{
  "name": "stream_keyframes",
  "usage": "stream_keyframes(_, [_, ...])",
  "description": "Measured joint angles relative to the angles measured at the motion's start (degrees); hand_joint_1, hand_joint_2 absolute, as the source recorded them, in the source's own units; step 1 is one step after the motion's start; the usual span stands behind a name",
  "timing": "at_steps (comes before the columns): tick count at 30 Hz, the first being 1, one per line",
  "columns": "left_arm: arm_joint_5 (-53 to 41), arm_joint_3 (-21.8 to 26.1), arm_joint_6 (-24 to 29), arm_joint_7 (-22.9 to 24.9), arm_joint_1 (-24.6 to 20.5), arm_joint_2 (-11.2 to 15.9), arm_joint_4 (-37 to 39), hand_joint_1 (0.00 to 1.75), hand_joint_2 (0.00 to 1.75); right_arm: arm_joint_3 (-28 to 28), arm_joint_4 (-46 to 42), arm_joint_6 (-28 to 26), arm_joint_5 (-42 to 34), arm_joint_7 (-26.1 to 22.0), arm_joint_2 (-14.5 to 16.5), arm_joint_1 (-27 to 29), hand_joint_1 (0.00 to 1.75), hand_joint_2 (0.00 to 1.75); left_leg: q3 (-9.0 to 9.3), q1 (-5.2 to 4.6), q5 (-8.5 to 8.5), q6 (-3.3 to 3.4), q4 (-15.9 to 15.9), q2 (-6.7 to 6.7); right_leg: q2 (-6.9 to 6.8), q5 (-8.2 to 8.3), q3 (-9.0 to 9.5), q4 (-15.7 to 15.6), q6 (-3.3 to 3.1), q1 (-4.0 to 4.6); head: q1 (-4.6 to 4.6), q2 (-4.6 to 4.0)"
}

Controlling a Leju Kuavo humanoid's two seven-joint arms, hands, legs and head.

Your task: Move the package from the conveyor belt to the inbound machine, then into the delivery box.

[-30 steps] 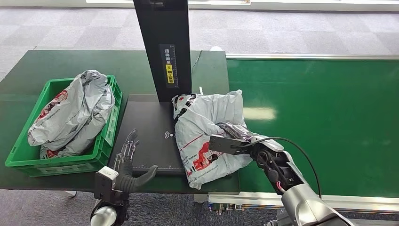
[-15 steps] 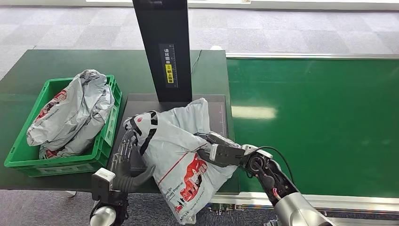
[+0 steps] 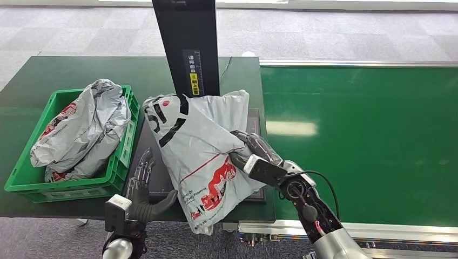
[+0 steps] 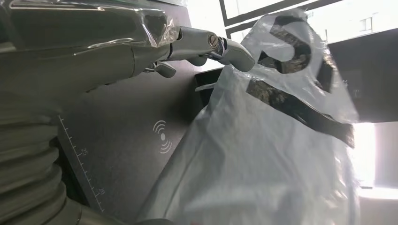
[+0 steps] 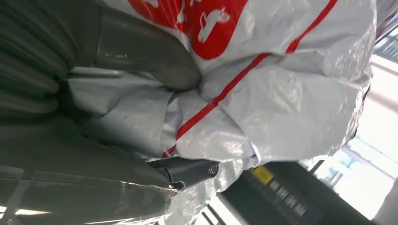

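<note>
One package (image 3: 202,148), crinkled grey plastic, red print.
Right hand (image 3: 253,152) grips it; left hand (image 3: 141,186) fingers spread, holding nothing.

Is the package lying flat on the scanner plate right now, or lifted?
Lifted: the right hand grips the package, which hangs tilted over the scanner plate.

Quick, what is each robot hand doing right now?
Left hand: open, fingers apart, holding nothing, beside the grey package.
Right hand: closed on the grey package, holding it.
</note>
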Motion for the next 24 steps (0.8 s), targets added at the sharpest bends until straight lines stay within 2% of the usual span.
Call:
stream_keyframes(3, [-0.32,0.0,-0.05,0.01,0.11,0.0,-0.3,0.0,1.75,-0.28,-0.08,-3.96,1.14,3.29,0.14,0.03,0.0,1.75,-0.01,0.0,0.0,0.0,0.0,0.0,0.0,0.0,-0.01,0.0,0.0,0.0,0.01,0.0])
stream_keyframes(8, [-0.54,0.0,-0.06,0.01,0.07,0.0,-0.4,0.0,1.75,-0.32,0.59,-4.3,0.24,5.21,0.19,0.02,0.0,1.75,-0.04,0.0,0.0,0.0,0.0,-0.01,0.0,0.0,-0.03,0.0,0.0,0.0,0.01,0.0])
stream_keyframes(24, [-0.55,-0.07,-0.06,0.01,-0.05,0.07,-0.4,0.0,1.75,-0.72,4.16,-2.09,-4.87,3.05,0.44,0.18,0.0,1.75,-0.06,0.0,0.0,0.0,0.0,0.0,0.0,0.0,-0.07,0.0,0.0,0.0,0.0,0.0])
